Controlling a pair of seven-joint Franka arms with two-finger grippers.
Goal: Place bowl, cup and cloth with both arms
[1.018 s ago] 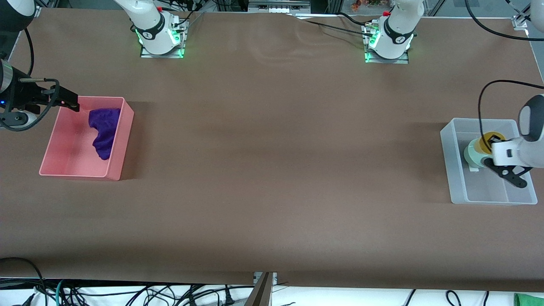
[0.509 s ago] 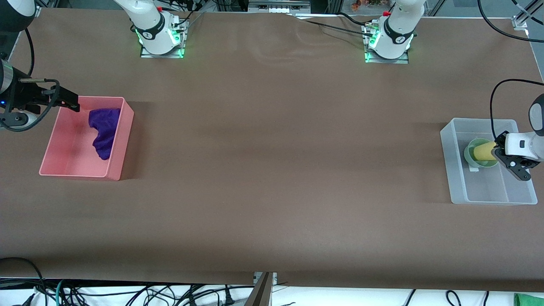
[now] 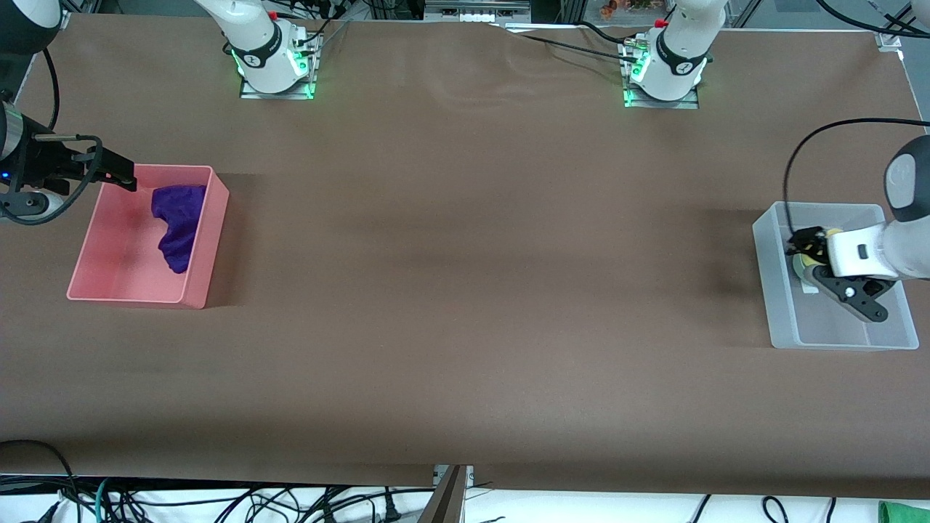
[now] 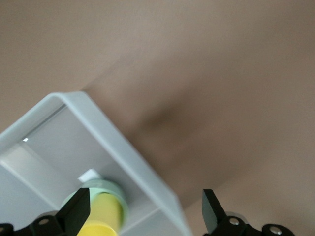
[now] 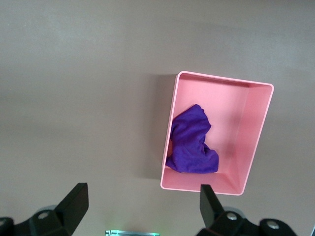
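The yellow cup (image 4: 104, 219) rests inside the pale green bowl (image 4: 118, 192), and both are in the clear bin (image 3: 771, 290) at the left arm's end of the table. My left gripper (image 3: 805, 238) hangs open and empty over them and hides most of both in the front view. In the left wrist view it (image 4: 143, 199) spans the cup and the bin's wall (image 4: 103, 118). The purple cloth (image 3: 176, 225) lies bunched in the pink bin (image 3: 190, 298). My right gripper (image 3: 120, 176) waits open and empty over that bin's corner. The cloth also shows in the right wrist view (image 5: 192, 142).
The two bins stand at the two ends of the brown table (image 3: 465, 254). The arm bases (image 3: 272, 62) stand along the table's edge farthest from the front camera. A black cable (image 3: 799, 152) loops above the clear bin.
My left gripper drew off toward the table's end, baring the cup in the bowl, then swung back over them toward the table's middle. The right arm has not moved.
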